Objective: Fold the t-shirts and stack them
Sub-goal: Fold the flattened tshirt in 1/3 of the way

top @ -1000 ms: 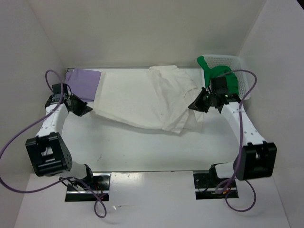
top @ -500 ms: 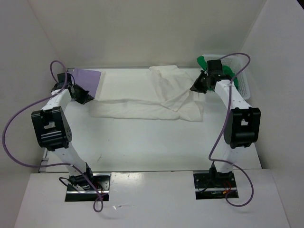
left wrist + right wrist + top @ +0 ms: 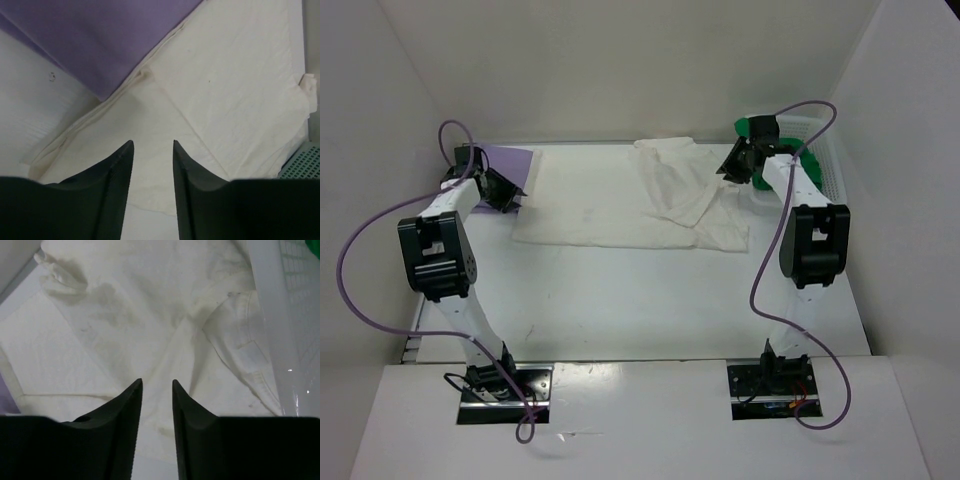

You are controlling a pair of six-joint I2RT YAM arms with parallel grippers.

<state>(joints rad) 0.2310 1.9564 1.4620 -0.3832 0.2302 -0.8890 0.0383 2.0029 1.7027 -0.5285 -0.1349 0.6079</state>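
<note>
Top view: cream t-shirt (image 3: 610, 205) lies spread across the back of the table (image 3: 620, 295), its right side bunched. Purple t-shirt (image 3: 510, 160) is flat in the back left corner, meeting the cream one's edge. Green t-shirt (image 3: 758, 128) sits in the basket (image 3: 815, 122), back right. Left gripper (image 3: 508, 192) is at the cream shirt's left edge, right gripper (image 3: 730, 165) at its right.
Left wrist: fingers (image 3: 112, 190) slightly apart, nothing between them, above cream cloth.
Right wrist: fingers (image 3: 117, 432) likewise parted and empty, over rumpled cream cloth beside the basket wall.

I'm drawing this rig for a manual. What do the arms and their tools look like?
The left arm and right arm have white links and boxy black joints. A purple cable loops off each. The left tool and right tool each have two black fingers tapering to narrow tips.
</note>
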